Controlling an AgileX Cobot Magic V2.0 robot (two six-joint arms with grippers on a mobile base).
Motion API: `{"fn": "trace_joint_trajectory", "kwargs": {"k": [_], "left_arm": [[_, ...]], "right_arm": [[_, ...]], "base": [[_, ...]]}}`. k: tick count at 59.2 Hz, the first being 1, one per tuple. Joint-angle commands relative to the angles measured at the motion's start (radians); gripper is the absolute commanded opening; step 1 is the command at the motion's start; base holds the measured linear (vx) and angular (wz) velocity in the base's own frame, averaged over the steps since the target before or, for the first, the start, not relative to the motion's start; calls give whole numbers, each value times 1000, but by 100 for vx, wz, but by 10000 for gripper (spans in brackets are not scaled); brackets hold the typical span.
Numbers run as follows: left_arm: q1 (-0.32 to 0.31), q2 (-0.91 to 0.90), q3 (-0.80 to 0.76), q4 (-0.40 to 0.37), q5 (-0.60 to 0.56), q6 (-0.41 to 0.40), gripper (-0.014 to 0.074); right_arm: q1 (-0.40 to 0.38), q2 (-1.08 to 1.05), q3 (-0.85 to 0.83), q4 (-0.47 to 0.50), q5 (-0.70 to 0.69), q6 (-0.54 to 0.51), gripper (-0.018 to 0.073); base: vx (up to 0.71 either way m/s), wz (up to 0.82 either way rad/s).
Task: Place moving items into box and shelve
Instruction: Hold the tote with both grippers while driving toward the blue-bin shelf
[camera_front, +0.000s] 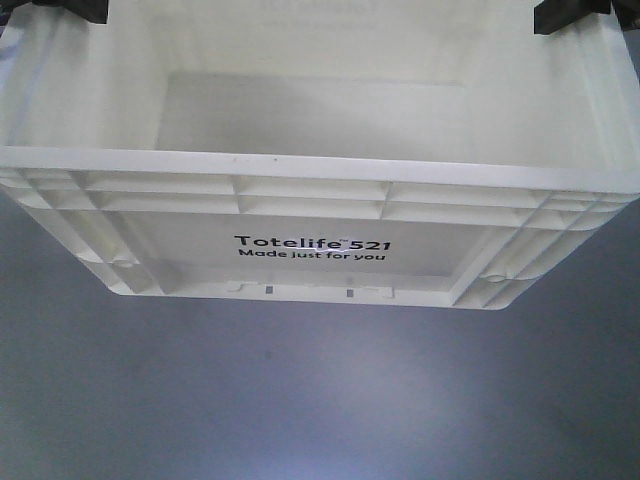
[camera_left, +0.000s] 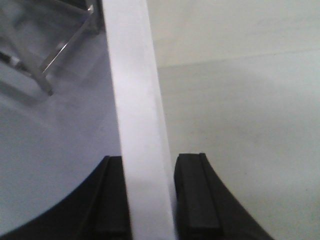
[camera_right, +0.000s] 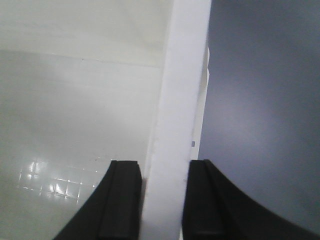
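Jaws tight on box rims close-up; lettering frontal only.

Left pincer, right pincer: black, grooved fingers

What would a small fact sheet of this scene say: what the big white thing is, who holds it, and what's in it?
object: white ribbed plastic box, printed "Totelife 521 Made just for you"
left pincer: closed on the box's left rim, one finger inside, one outside
right pincer: closed on the right rim the same way
contents: nothing seen in the part of the inside that shows
underneath: plain grey surface
nearby: metal frame, outside the left wall
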Motion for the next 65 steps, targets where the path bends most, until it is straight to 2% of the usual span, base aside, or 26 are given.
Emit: {"fn": "trace_joint_trajectory", "kwargs": {"k": [1,48,65], "left_arm": [[7,-55,-34,73,-103,10,2],[7,-55,-34,71,-104,10,2],[7,-55,-34,72,-103,10,2]], "right_arm": [[-10,-51,-41,-56,-107,-13,-5],[-10,-53,-41,-55,-106,-13,-5],[-10,-53,-41,-55,-106,-13,-5]], "base": [[45,-71],[39,-76],[38,-51]]}}
